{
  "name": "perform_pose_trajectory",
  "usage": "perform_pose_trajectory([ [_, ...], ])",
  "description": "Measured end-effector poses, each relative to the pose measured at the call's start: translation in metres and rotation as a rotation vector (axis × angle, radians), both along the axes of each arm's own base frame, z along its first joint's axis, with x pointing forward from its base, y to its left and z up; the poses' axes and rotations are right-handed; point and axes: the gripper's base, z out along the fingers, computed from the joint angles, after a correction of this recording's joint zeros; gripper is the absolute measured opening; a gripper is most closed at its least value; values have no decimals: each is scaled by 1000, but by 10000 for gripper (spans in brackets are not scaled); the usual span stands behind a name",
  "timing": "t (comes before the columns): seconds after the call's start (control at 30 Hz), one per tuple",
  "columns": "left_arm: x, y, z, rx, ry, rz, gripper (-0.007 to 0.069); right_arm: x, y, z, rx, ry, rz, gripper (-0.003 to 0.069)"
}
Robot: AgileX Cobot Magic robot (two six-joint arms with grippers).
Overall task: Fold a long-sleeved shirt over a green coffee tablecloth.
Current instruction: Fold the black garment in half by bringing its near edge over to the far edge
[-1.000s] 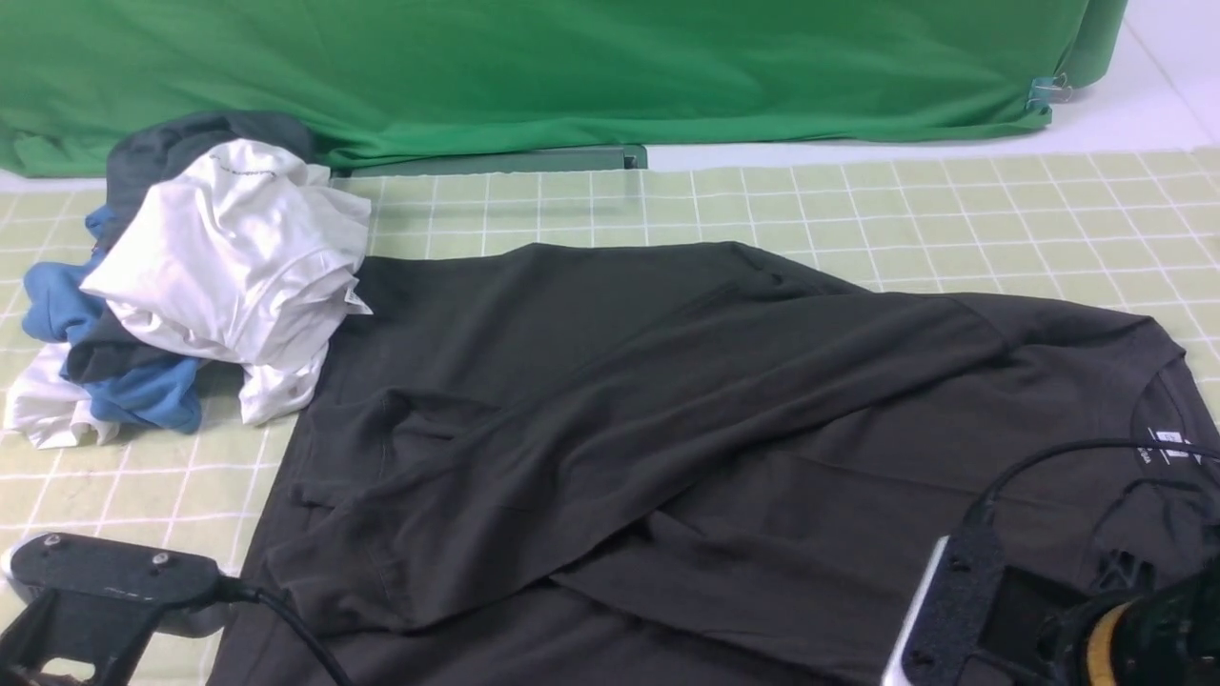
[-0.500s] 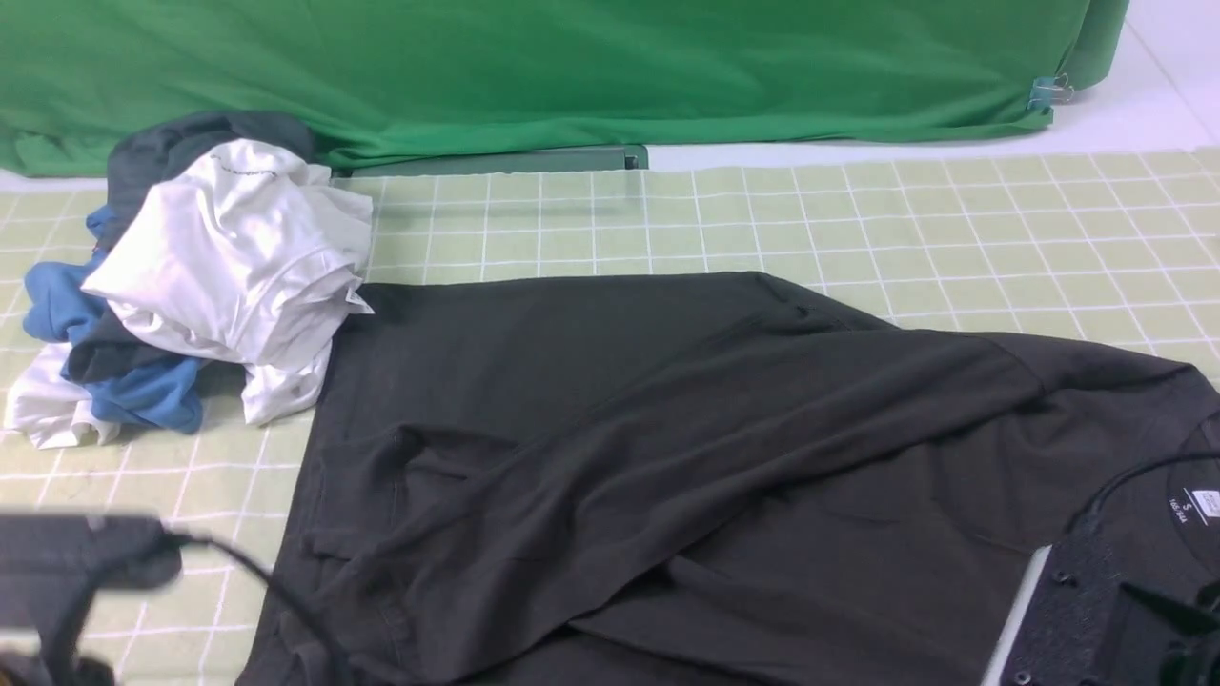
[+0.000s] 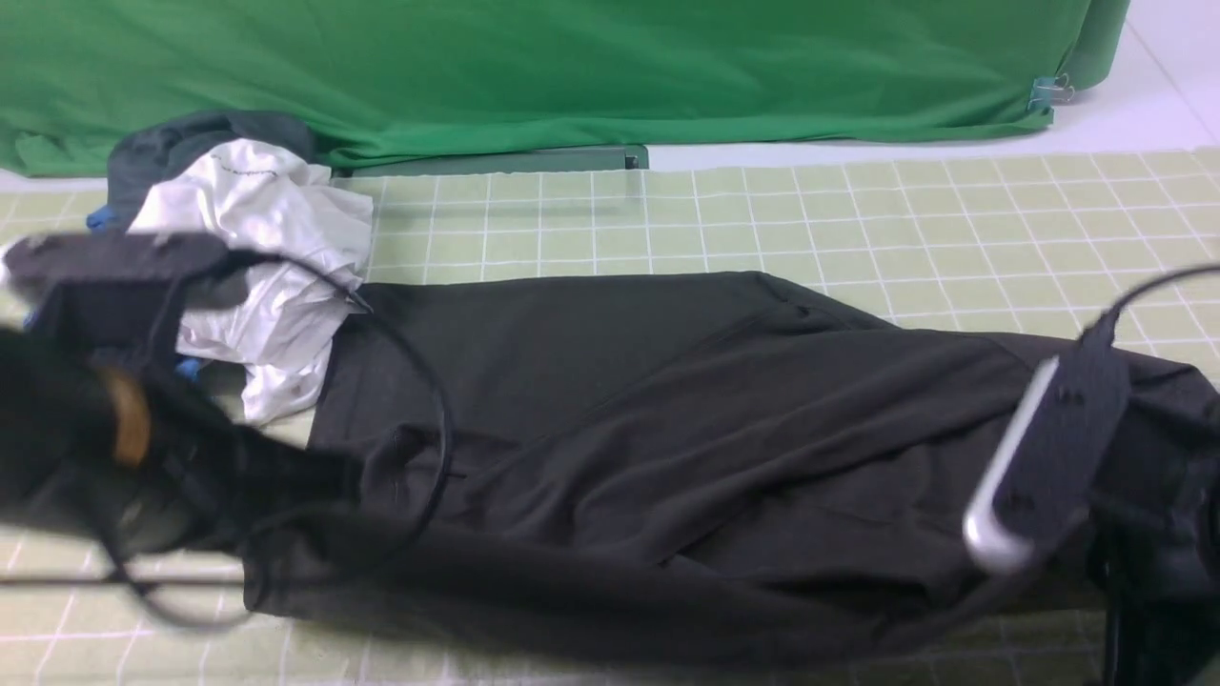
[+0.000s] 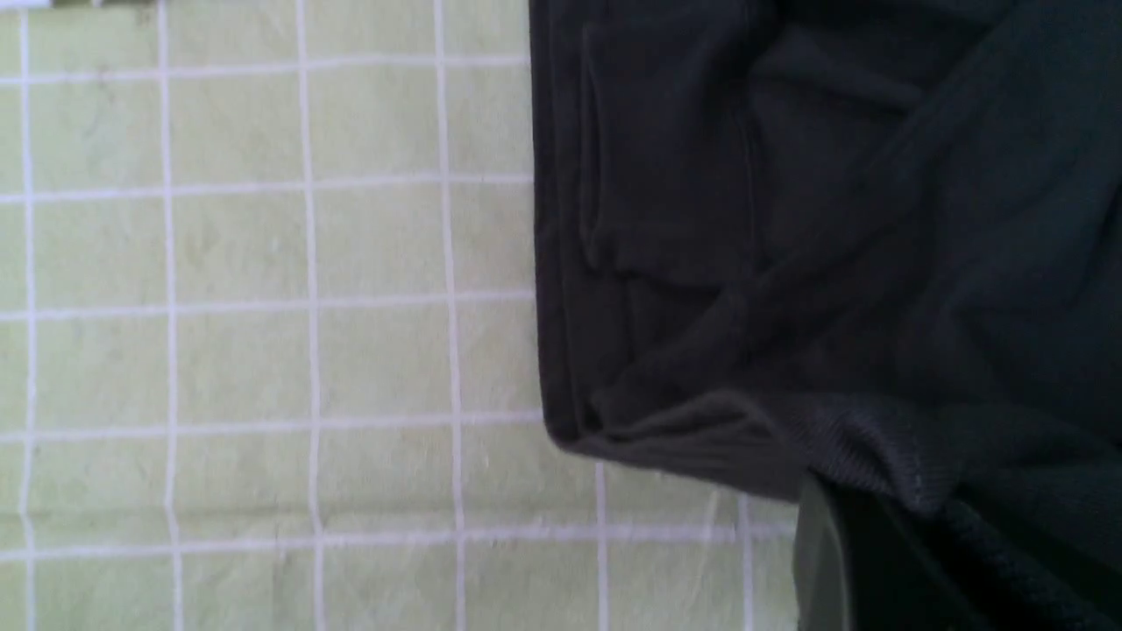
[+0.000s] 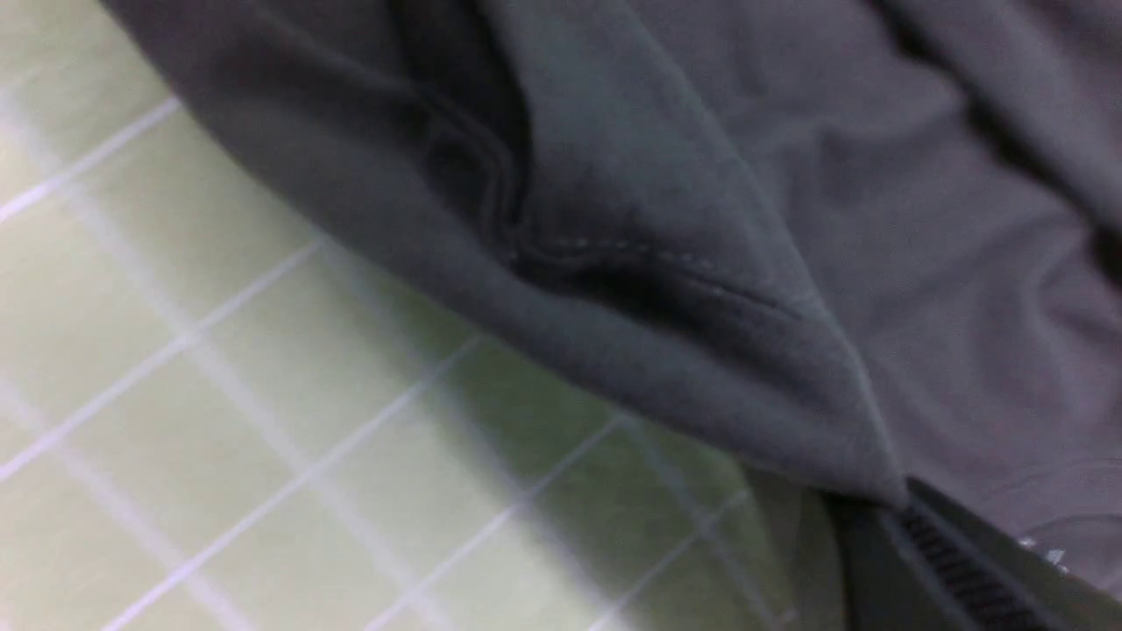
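I found the long-sleeved shirt (image 3: 667,429) lying across the middle of the green coffee tablecloth (image 3: 858,210), its near edge raised off the cloth at both ends. My left hand (image 4: 877,561) was clamped shut on a ribbed hem at one corner, and my right hand (image 5: 912,535) was pinched shut on a stitched corner of the same garment, the fabric drawn to a point at the jaws. I judged the step in hand to be the lengthwise fold, with the near edge being carried toward the far edge. The next move, in my estimate, called for both hands to travel level and together, lay the lifted edge squarely along the far one, then let go. Uneven travel risked a skewed fold. The pile of white and blue garments (image 3: 276,248) sat touching the shirt's far left corner. No containers were present on the tabletop.
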Motion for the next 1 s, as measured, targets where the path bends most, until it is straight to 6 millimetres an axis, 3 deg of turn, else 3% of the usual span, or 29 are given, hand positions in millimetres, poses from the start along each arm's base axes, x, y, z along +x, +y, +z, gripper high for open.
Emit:
perform_pose_trajectory([
  [0.37, 82, 40, -3, -130, -35, 115, 14, 57, -5, 5, -5, -49, -53, 11],
  [0.63, 154, 60, -18, -183, -35, 191, 14, 130, 3, 0, 23, -56, -107, 11],
  [0.77, 188, 67, -35, -185, -6, 217, 14, 169, 14, -13, 5, -38, -103, 11],
  [1.0, 225, 68, -67, -167, 52, 218, 14, 213, 27, -46, -31, 2, -87, 11],
])
